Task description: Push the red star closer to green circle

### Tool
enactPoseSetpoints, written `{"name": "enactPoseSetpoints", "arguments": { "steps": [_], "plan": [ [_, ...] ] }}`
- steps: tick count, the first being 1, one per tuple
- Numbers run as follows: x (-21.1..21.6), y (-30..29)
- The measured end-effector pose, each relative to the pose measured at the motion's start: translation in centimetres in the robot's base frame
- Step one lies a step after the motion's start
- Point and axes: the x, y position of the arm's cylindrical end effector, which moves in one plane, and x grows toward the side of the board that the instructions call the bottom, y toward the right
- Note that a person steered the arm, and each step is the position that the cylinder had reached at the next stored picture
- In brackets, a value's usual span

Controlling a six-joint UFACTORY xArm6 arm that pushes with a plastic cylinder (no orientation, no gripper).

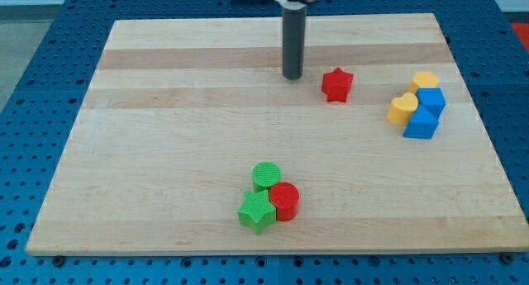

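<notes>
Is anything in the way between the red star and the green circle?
No. The board between the red star and the green circle is bare wood. My tip sits just to the star's left in the view, with nothing between them either.

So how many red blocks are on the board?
2. The red star sits near the view's top, right of my tip. The red cylinder touches the green circle near the bottom.
</notes>
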Motion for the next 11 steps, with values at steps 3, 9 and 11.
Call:
{"name": "enactPoseSetpoints", "arguments": {
  "steps": [3,9,11],
  "plan": [
    [-0.1,7.7],
    [7.9,-0.1],
    [12.1,-0.4]
  ]
}}
